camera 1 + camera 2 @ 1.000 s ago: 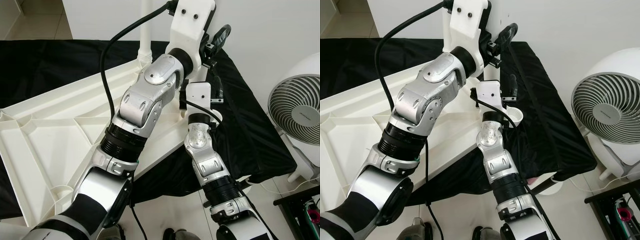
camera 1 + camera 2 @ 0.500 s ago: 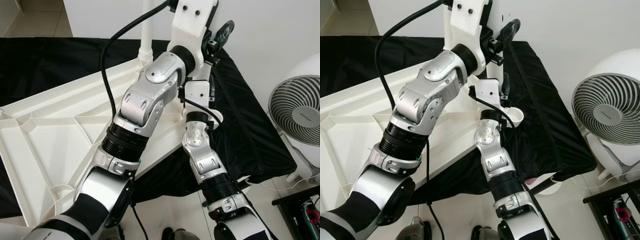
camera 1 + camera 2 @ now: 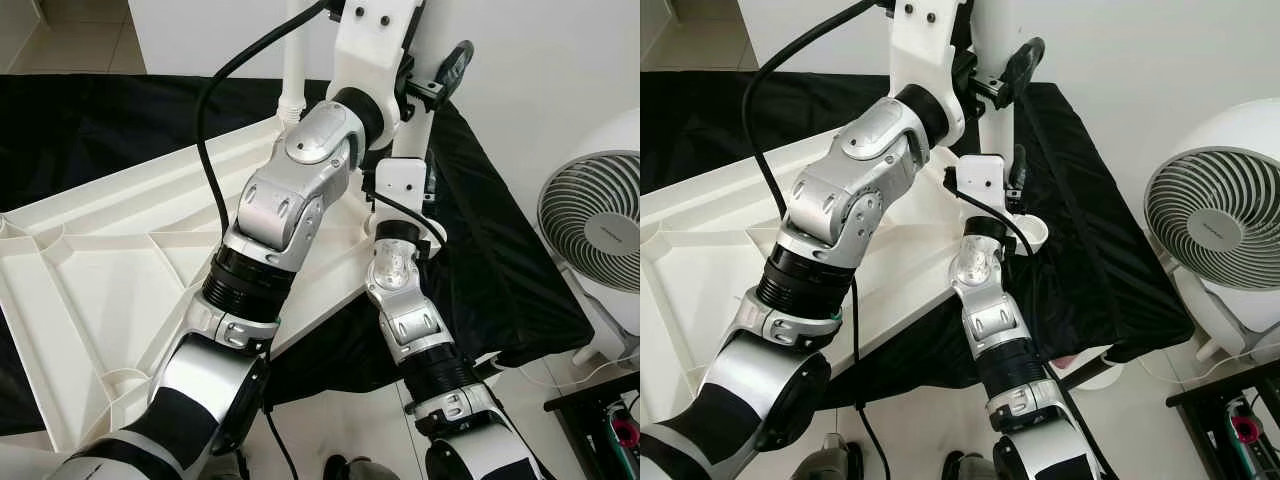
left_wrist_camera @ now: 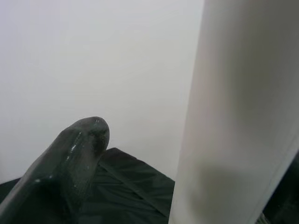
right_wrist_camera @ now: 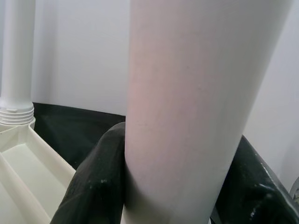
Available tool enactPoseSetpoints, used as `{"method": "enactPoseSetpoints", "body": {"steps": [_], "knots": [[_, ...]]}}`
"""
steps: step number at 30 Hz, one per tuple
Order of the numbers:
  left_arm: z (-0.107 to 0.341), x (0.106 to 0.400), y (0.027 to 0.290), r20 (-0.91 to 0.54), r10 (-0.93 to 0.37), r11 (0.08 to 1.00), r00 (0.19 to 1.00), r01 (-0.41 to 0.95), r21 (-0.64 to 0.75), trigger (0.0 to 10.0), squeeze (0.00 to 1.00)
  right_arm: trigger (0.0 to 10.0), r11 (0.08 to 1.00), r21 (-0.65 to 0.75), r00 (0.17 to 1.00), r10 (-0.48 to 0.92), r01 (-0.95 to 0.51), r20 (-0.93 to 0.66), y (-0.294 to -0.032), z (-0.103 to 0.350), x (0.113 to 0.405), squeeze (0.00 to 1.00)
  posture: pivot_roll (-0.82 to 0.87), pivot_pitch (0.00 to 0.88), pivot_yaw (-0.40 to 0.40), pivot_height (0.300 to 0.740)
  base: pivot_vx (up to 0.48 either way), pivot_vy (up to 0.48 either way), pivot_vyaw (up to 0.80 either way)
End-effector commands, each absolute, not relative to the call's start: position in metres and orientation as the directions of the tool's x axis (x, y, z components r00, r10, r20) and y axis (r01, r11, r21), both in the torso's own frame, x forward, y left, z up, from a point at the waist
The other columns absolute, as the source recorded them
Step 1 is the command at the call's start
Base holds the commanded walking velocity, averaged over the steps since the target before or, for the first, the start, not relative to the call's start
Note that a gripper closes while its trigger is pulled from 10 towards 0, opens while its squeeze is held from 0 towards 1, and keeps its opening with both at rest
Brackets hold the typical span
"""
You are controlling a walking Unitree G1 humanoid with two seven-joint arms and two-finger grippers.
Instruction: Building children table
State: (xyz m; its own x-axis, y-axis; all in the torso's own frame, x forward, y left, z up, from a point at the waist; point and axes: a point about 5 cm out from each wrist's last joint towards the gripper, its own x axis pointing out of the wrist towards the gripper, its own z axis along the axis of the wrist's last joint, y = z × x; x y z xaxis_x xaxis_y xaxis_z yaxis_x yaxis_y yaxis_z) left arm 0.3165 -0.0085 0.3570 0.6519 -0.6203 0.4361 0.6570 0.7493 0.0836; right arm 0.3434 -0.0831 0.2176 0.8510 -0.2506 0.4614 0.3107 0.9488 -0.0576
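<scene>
A white plastic tabletop (image 3: 110,270) lies upside down on a black cloth (image 3: 500,270), its smooth underside crossed by moulded ribs that form triangular bays. Both silver arms reach to its far right corner, where a round socket (image 3: 1032,232) holds an upright white leg (image 3: 997,135), a plain smooth tube.

The right claw (image 5: 180,186) is closed on this leg low down, just above the socket. In the right wrist view its two rubbery black fingers (image 5: 96,182) press against opposite sides of the tube. The white block of the right wrist sits directly beneath the left claw.

The left claw (image 3: 1005,75) is higher up the same leg. One glossy black finger (image 3: 455,68) sticks out to the right of the tube. In the left wrist view that finger (image 4: 65,163) stands apart from the leg (image 4: 233,112), with wall and cloth visible between them. I cannot tell whether this claw grips the leg or stands open around it.

A second leg (image 3: 292,60), also a white tube, stands to the left of both claws at another corner. Its base has a ridged, threaded collar (image 5: 16,113) seated in the tabletop.

Well to the right of the claws, on the pale floor, stands a round white fan (image 3: 1215,235) with a spiral grille and a small grey label at its hub, too small to read. A thick black cable (image 3: 215,120) loops over the left arm.
</scene>
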Motion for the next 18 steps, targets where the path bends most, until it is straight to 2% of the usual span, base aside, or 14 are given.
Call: {"method": "enactPoseSetpoints", "body": {"steps": [1,5,6,12,15,18], "knots": [[0.361,0.310,-0.011,0.452,-0.635,0.723,0.626,0.689,0.061,10.0,1.00,10.0,0.948,-0.022,0.851,-0.275,0.318,0.448,-0.088,0.218,0.346,0.00,0.13,0.107,-0.089,0.740,0.000,0.000,0.00],[0.361,0.307,-0.011,0.460,-0.650,0.698,0.605,0.714,0.048,10.0,1.00,10.0,0.951,-0.012,0.855,-0.271,0.308,0.441,-0.090,0.218,0.347,0.00,0.13,0.107,-0.087,0.740,0.000,0.000,0.00],[0.361,0.306,-0.010,0.468,-0.656,0.682,0.592,0.731,0.032,10.0,0.00,10.0,0.956,-0.002,0.864,-0.263,0.292,0.430,-0.090,0.218,0.347,0.00,0.12,0.107,-0.085,0.740,0.000,0.000,0.00],[0.359,0.306,-0.001,0.483,-0.657,0.647,0.579,0.762,-0.033,10.0,0.00,10.0,0.961,0.025,0.879,-0.262,0.275,0.399,-0.094,0.216,0.348,0.00,0.11,0.108,-0.078,0.740,0.000,0.000,0.00],[0.353,0.315,0.019,0.484,-0.624,0.652,0.614,0.750,-0.111,10.0,0.00,10.0,0.968,0.057,0.891,-0.249,0.246,0.379,-0.099,0.217,0.348,0.00,0.10,0.104,-0.069,0.740,0.000,0.000,0.00],[0.352,0.318,0.025,0.481,-0.613,0.657,0.626,0.743,-0.130,10.0,0.00,10.0,0.969,0.066,0.892,-0.246,0.239,0.378,-0.100,0.217,0.348,0.00,0.10,0.103,-0.065,0.740,0.000,0.000,0.00]]}}
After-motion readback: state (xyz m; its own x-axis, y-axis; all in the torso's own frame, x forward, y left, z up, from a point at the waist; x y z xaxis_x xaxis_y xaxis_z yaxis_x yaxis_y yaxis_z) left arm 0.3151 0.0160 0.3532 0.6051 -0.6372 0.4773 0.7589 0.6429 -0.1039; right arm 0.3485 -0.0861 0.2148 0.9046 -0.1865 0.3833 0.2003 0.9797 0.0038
